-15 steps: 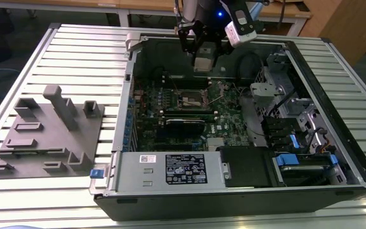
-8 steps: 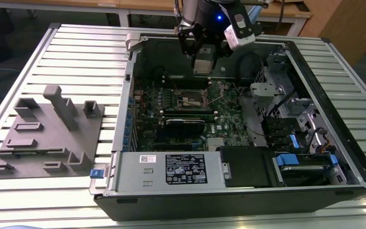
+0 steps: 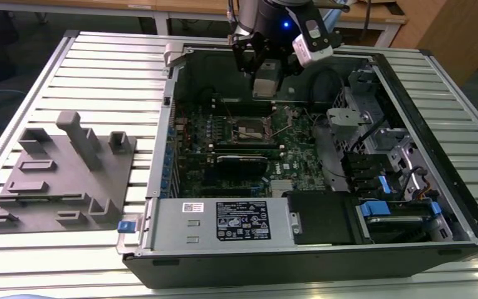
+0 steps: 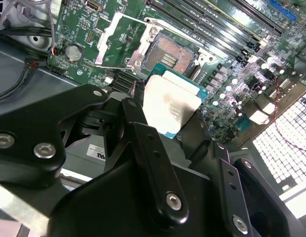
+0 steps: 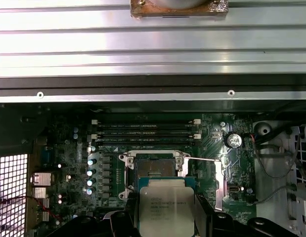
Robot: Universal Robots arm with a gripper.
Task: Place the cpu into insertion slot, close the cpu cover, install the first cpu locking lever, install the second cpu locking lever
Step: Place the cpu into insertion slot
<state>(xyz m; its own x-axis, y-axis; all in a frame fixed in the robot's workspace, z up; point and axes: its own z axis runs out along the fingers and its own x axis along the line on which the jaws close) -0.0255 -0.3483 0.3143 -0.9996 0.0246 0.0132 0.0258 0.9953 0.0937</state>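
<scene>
One cpu (image 4: 170, 106) gripped between jaws | hovering, apparently clear of insertion slot (image 4: 170, 54) | cpu cover (image 4: 106, 39) open

Nothing legible enough to read. Black label (image 3: 243, 220) with white print and a small white sticker (image 3: 193, 207) sit side by side on the silver metal cover (image 3: 172, 232). Faint marking lines on the cpu (image 5: 166, 210) top. Part-hidden white tag (image 4: 96, 153) in the second wrist view, unreadable.

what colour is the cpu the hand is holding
The cpu has a silvery-grey metal top with a green edge, best seen in the second wrist view.
</scene>
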